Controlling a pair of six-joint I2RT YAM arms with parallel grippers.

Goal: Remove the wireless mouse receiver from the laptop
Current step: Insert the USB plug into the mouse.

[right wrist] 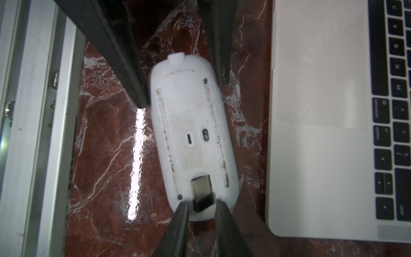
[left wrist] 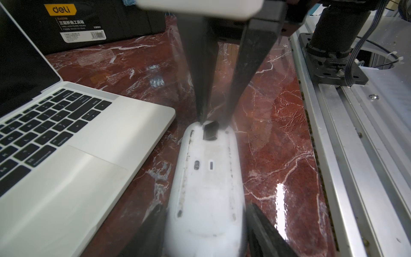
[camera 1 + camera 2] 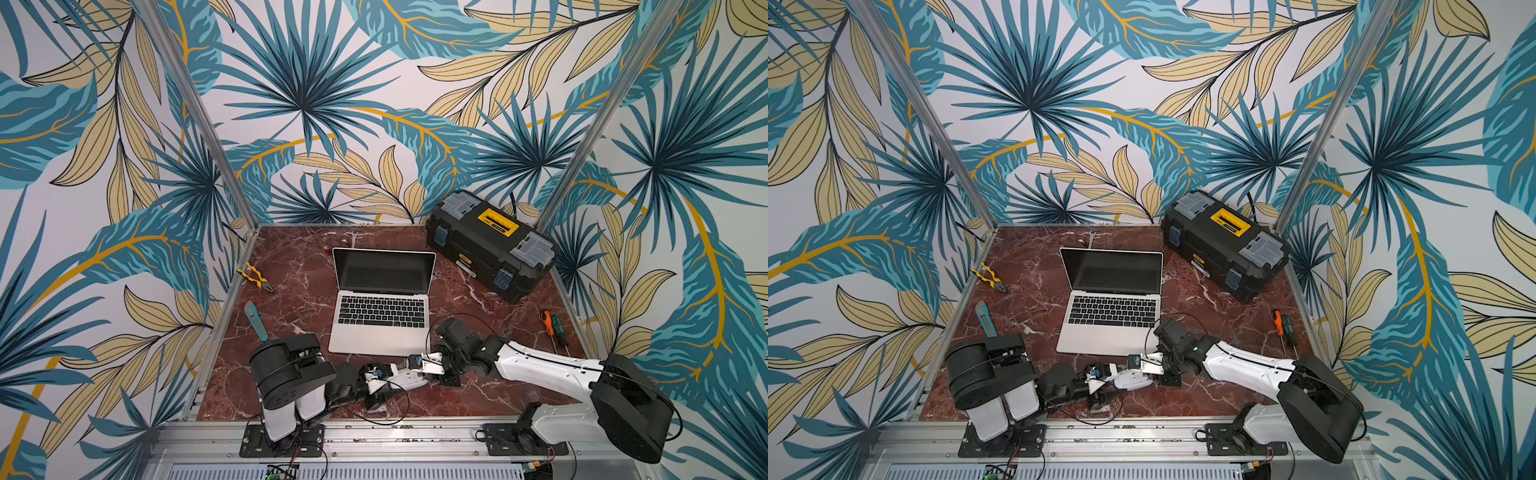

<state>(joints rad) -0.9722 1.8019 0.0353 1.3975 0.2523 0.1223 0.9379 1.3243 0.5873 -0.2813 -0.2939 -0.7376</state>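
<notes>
- Pinching the upturned white plastic mouse (image 1: 191, 124) by its sides: left gripper (image 1: 183, 92), at the slim silver laptop's (image 3: 382, 336) 5 o'clock.
- Slightly parted, right gripper (image 1: 202, 205) fingers (image 1: 180, 222) flank the black-capped metal receiver (image 1: 201, 189) in the mouse's underside.

I have the laptop (image 3: 380, 328) open at the middle of the bench (image 3: 291, 266), its screen toward the far edge. The toolbox (image 3: 490, 245) fills the far right corner. By the left edge lie the pliers (image 3: 255, 277), with the cutter (image 3: 255, 322) nearer me. Two screwdrivers (image 3: 555, 328) lie side by side near the right edge. Just before the laptop's front right corner the mouse (image 1: 191, 124) lies belly up, lengthwise along the near edge. My left gripper (image 2: 205, 222) straddles its left end. The receiver (image 1: 201, 191) sits in the slot at its right end, between the fingers of my right gripper (image 1: 202, 203).
</notes>
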